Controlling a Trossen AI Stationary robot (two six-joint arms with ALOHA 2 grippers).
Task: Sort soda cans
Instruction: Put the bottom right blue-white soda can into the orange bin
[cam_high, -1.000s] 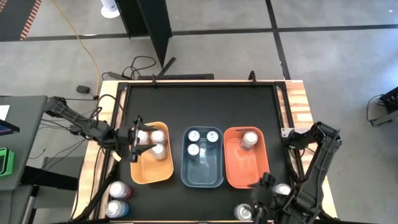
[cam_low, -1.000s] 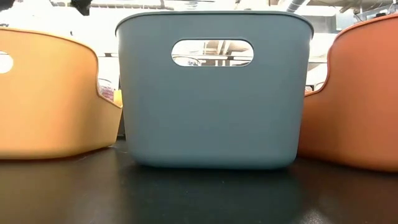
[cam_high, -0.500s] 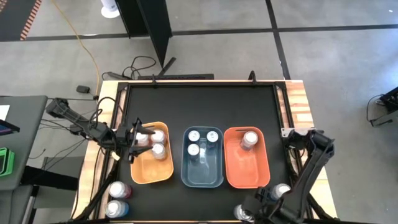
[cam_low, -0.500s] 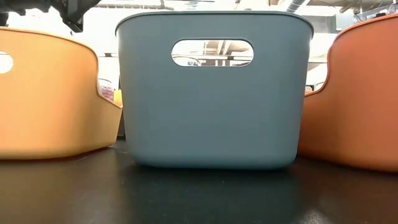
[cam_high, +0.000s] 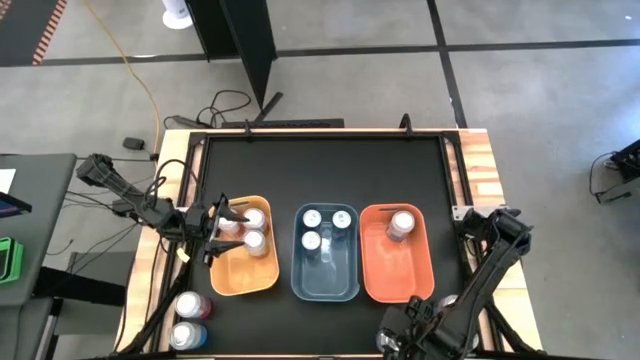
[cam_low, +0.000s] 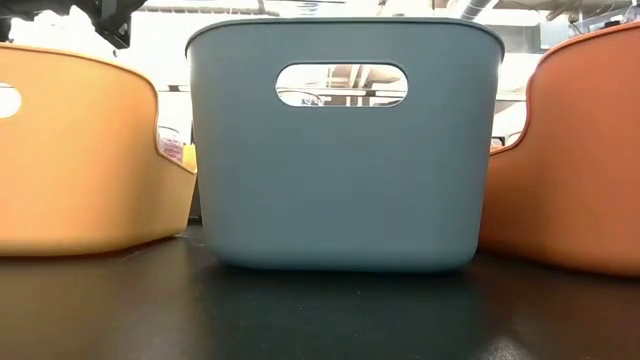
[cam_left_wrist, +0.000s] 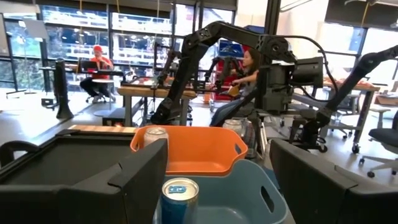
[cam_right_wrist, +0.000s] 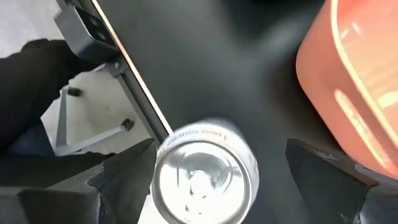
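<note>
Here, three bins are lined up on the black worktop (cam_high: 320, 170), with soda cans (cam_high: 322, 228) inside. The left tool (cam_high: 222, 228) is held wide above the orange bin (cam_high: 240, 278); the right tool (cam_right_wrist: 211, 186) is spread around a silver can (cam_right_wrist: 202, 177).

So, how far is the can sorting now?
Done: three cans in the orange bin, three in the blue bin, one in the red-orange bin.
In hand: the open right gripper is over a silver-topped can at the table's front edge. The open left gripper is at the orange bin.
Left: two cans at front left and another at front right.
</note>
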